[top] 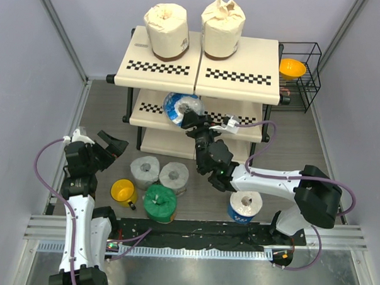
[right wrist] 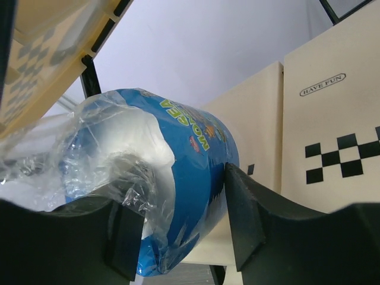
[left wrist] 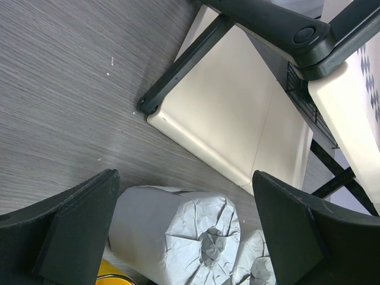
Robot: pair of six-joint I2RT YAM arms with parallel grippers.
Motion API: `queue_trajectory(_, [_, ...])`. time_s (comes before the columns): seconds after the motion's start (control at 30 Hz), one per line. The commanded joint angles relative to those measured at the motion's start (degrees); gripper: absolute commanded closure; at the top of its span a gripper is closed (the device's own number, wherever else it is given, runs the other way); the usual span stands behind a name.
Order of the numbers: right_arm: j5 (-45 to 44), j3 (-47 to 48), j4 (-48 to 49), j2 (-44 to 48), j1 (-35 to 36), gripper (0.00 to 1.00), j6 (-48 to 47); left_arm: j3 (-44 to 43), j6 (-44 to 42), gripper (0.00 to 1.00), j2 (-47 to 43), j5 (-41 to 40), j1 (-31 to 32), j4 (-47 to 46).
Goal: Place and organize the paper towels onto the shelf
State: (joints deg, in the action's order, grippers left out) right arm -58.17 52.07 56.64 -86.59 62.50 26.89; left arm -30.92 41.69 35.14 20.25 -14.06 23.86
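right gripper [top: 194,122] is holding blue-and-white roll [top: 181,107] by its end rim | roll is lying sideways at middle-tier front of shelf [top: 141,115] | left gripper [top: 98,141] is gaping, empty

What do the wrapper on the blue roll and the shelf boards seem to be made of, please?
The blue roll wears thin clear plastic film: it crinkles and glints. The shelf boards look like painted or laminated wood, smooth matte cream; hard to confirm.

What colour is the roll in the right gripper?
The roll is blue and white, clearest in the right wrist view.
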Motion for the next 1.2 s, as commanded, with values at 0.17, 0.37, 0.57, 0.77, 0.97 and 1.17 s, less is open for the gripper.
queue_trajectory(0.17, [-1.2, 3.2, 3.8, 0.7, -0.4, 0.34, -0.4, 0.2, 0.3, 0.00, -0.2, 1.5, -0.3, -2.1])
queue_trajectory(0.37, [0.1, 2.5, 4.2, 1.7, -0.4, 0.33, -0.6, 0.2, 0.3, 0.00, -0.2, 1.5, -0.3, -2.1])
queue_trajectory(0.57, [4.4, -0.6, 2.2, 5.5, -0.2, 0.33, 0.6, 0.2, 0.2, 0.00, -0.3, 1.5, -0.3, -2.1])
queue_trajectory(0.77, [9.3, -0.6, -11.2, 12.8, 8.8, 0.30, -5.0, 0.1, 0.2, 0.00, -0.4, 1.3, -0.4, -2.0])
queue_trajectory(0.97, [-3.2, -1.4, -33.8, 17.3, 21.4, 0.30, 2.6, 0.1, 0.2, 0.00, -0.5, 1.2, -0.3, -2.0])
queue_trajectory(1.17, [-19.3, 7.1, -97.9, 19.3, 28.3, 0.20, 57.0, 0.1, 0.2, 0.00, -0.3, 1.5, -0.3, -2.0])
